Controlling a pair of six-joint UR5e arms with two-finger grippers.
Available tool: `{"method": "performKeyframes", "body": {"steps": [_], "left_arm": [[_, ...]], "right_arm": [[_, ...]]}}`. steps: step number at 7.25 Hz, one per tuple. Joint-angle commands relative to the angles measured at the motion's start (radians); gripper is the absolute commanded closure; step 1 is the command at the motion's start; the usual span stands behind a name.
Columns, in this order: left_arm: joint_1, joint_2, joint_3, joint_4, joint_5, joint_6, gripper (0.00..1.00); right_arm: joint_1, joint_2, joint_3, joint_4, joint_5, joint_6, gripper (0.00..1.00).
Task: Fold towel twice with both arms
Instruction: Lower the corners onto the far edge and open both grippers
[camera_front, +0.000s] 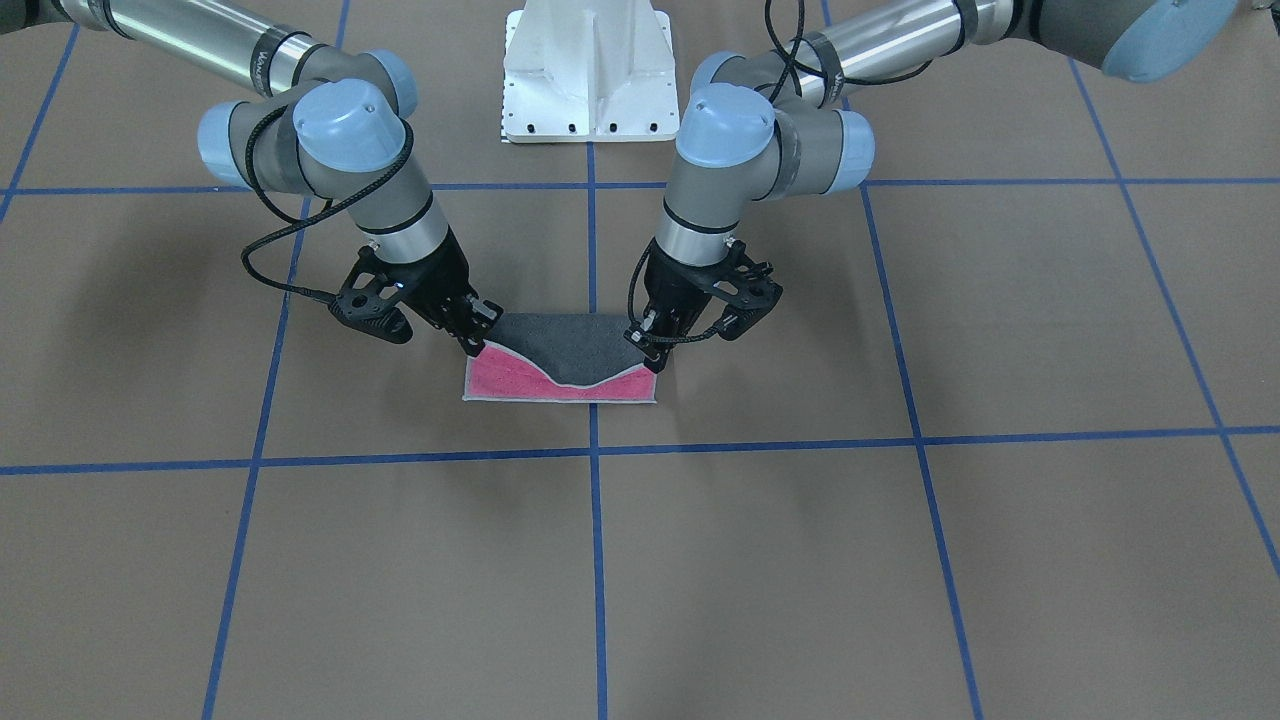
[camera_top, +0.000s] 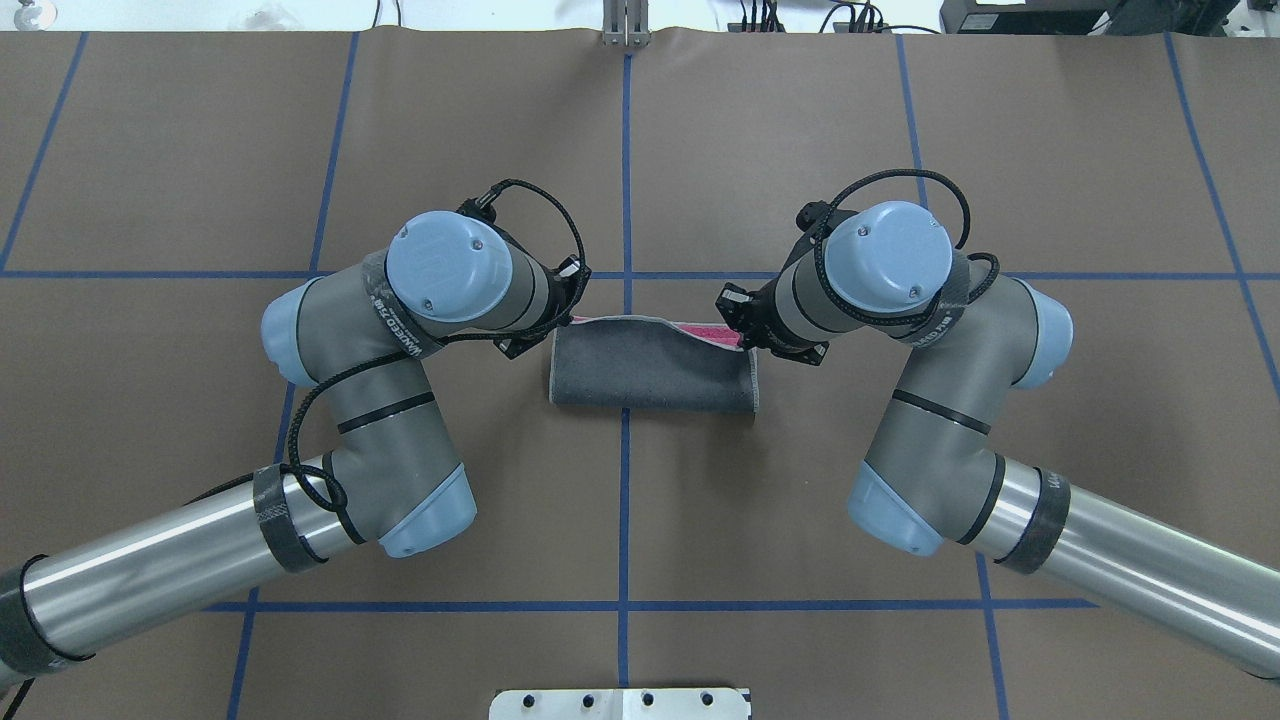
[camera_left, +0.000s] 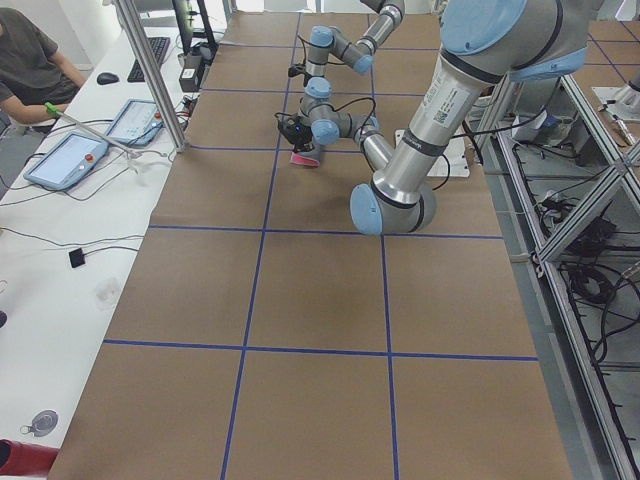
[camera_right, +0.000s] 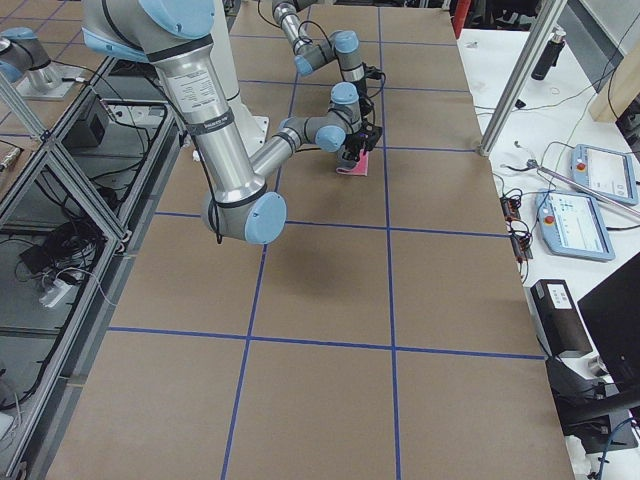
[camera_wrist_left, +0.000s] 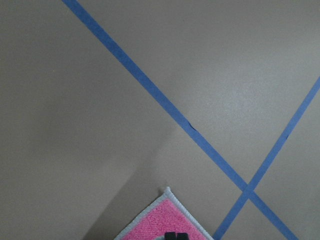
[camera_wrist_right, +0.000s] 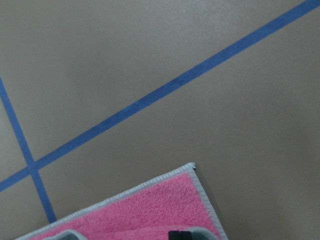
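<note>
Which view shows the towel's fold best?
The exterior front-facing view: the towel shows both faces, grey flap sagging over pink. Overhead shows mostly grey; wrist views, only pink corners; side views, a tiny patch.

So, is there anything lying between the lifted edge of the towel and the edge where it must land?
Nothing visible does. The left claw and the right claw each hold a corner of the towel, and only its own pink face and the brown table lie ahead.

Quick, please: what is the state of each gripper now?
Left gripper: closed on a corner of the small pink-and-grey terry towel.
Right gripper: closed on another corner.
</note>
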Motion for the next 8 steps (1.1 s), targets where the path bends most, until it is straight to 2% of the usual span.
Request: {"method": "performKeyframes", "body": {"steps": [1, 3, 4, 5, 6, 8], "left_arm": [[0.000, -0.004, 0.028, -0.030, 0.000, 0.001, 1.00], [-0.002, -0.002, 0.028, -0.030, 0.000, 0.002, 1.00], [-0.002, -0.002, 0.028, -0.030, 0.000, 0.002, 0.85], [-0.002, -0.004, 0.028, -0.032, -0.002, 0.004, 0.52], [-0.003, -0.004, 0.027, -0.035, -0.003, 0.006, 0.01], [-0.012, -0.004, 0.010, -0.051, -0.011, 0.004, 0.00]], "right_arm": [[0.000, 0.000, -0.007, 0.000, 0.000, -0.002, 1.00], [0.002, 0.002, -0.008, 0.001, 0.000, -0.003, 1.00], [0.008, 0.002, -0.019, 0.001, 0.000, -0.014, 0.67], [0.011, 0.030, -0.051, 0.001, -0.002, -0.034, 0.02], [0.019, 0.050, -0.071, 0.001, 0.000, -0.036, 0.00], [0.032, 0.054, -0.063, 0.001, 0.007, -0.036, 0.00]]}}
